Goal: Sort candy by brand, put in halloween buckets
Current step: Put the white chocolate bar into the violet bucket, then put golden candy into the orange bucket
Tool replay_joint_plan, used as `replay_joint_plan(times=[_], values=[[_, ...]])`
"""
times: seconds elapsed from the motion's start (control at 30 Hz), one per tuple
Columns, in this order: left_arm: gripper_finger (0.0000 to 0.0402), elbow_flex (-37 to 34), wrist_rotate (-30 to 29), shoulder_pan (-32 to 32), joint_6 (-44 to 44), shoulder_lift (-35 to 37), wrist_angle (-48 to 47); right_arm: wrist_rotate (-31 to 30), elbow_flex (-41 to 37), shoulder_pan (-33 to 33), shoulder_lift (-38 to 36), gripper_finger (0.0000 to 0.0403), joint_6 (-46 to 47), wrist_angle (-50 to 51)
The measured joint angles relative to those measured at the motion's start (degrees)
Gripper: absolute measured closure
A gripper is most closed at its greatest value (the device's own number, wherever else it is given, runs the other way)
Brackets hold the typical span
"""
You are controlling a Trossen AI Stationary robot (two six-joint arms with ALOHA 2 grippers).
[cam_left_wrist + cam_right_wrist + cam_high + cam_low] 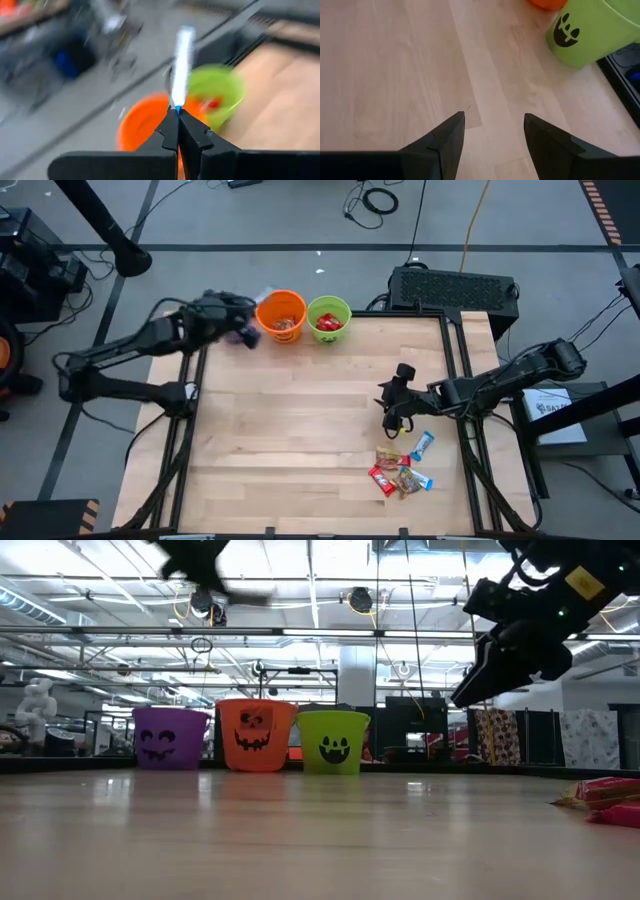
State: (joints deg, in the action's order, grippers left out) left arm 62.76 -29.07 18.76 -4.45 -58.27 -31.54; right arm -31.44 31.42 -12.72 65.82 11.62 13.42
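- A blue-wrapped candy bar is pinched between the closed fingers of the left gripper, which is held above the far counter edge beside the orange bucket.
- The purple bucket is lined up on one side of the orange bucket, the green bucket on the other.
- The right gripper is seen spread and empty over the counter, well apart from the orange bucket.
- The loose candy pile is left near the right gripper.

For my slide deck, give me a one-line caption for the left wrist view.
Left claw shut on a blue-edged candy, above the orange bucket and green bucket.
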Motion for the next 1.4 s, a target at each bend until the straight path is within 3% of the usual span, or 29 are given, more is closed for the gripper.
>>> replay_joint_plan(times=[0.17,0.27,0.43,0.67,0.77,0.93,1.07,1.2,1.27,1.4], values=[[0.0398,0.00,2.32,6.83,-9.74,3.74,-20.72,0.00,0.00,0.16,0.00,0.0206,-0.60,0.06],[0.0398,-0.67,2.85,9.54,-12.50,3.54,-27.45,0.02,0.00,0.14,0.00,0.0206,-1.01,0.06],[0.0398,-5.22,0.52,16.89,-8.63,0.00,-23.78,0.00,0.00,0.14,0.00,0.0206,-2.50,0.08],[0.0393,-6.01,-1.32,24.60,-8.59,-8.52,-22.67,0.01,0.00,0.16,0.00,0.0206,-3.78,0.12],[0.0369,-6.01,3.96,27.35,-8.51,-11.52,-22.79,0.00,0.00,0.15,0.00,0.0206,-3.85,0.14],[0.0307,-5.96,4.52,28.56,-7.59,-12.87,-21.49,0.02,0.00,0.16,0.00,0.0206,-3.85,0.17],[0.0282,-4.29,5.35,24.68,-8.11,-8.59,-20.38,0.00,0.00,0.16,0.00,0.0206,-3.85,0.17],[0.0279,-5.64,9.55,13.19,-11.36,-2.03,-14.94,0.00,0.00,0.15,0.00,0.0206,-4.70,0.17],[0.0279,-7.90,10.96,5.06,-12.66,0.22,-8.45,0.00,0.00,0.16,0.00,0.0206,-4.79,0.10],[0.0279,-16.52,11.39,-12.06,-7.66,1.15,15.81,0.02,0.00,0.16,-0.02,0.0206,-4.81,-2.85]])
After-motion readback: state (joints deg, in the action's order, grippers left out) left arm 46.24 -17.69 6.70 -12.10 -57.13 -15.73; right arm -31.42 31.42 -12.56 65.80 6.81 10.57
